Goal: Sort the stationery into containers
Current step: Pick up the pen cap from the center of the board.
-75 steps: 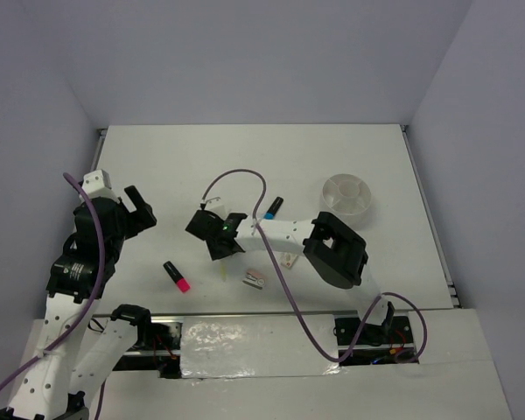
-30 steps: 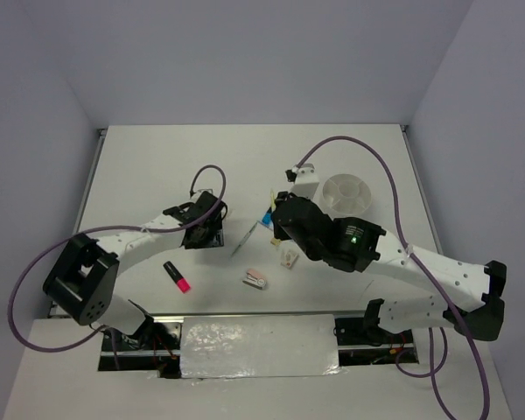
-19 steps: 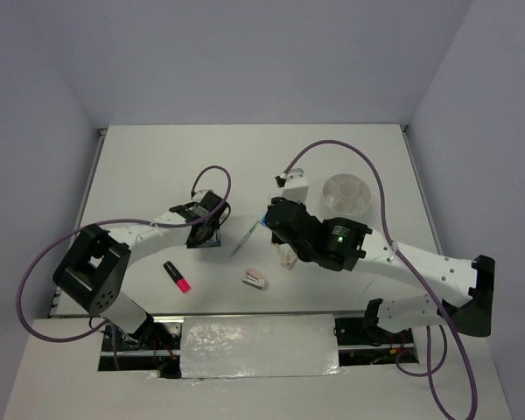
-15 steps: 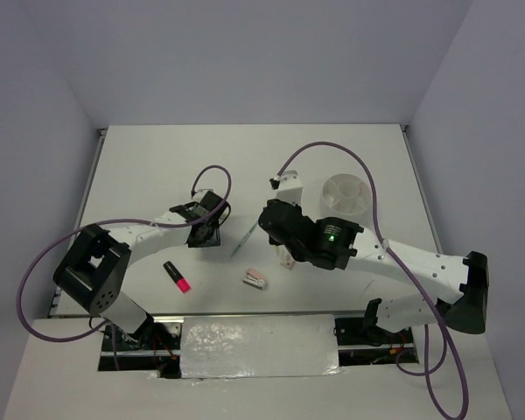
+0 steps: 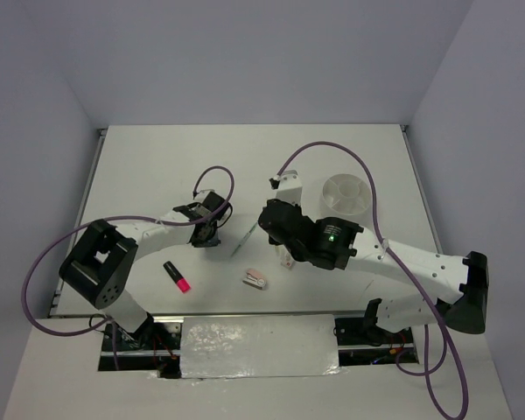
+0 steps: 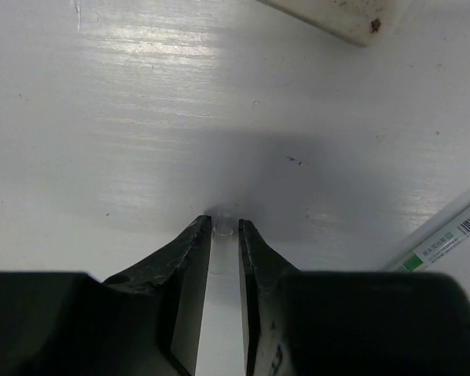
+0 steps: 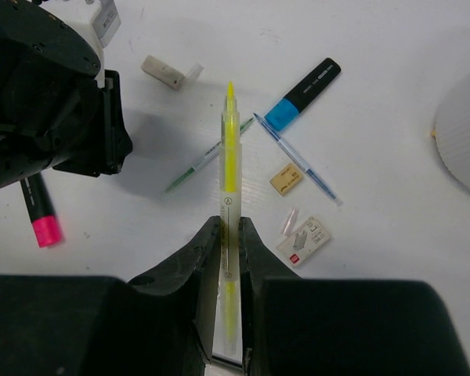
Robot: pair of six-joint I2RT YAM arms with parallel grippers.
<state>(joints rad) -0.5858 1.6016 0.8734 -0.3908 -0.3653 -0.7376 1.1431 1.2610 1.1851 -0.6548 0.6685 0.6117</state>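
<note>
My right gripper (image 7: 229, 223) is shut on a thin pale yellow pen (image 7: 229, 149) and holds it above the table, left of the round white tub (image 5: 347, 194). Below it lie a greenish pen (image 7: 207, 157), a blue-ended black marker (image 7: 305, 92), a thin blue pen (image 7: 298, 160), a tan eraser (image 7: 286, 179) and a small staples box (image 7: 304, 241). My left gripper (image 6: 223, 225) is down on the table beside the greenish pen (image 5: 243, 238), its jaws closed to a narrow gap on a small clear piece (image 6: 223, 229) at their tips.
A pink-ended black highlighter (image 5: 177, 276) lies near the front left. A whitish eraser (image 7: 168, 72) sits beyond the left gripper (image 5: 207, 234). The tub's rim (image 7: 462, 137) shows at the right edge of the right wrist view. Purple cables loop over both arms.
The left gripper's jaws have narrowed over the last second while it stayed low on the table. The right arm has shifted slightly left, still holding the yellow pen.
</note>
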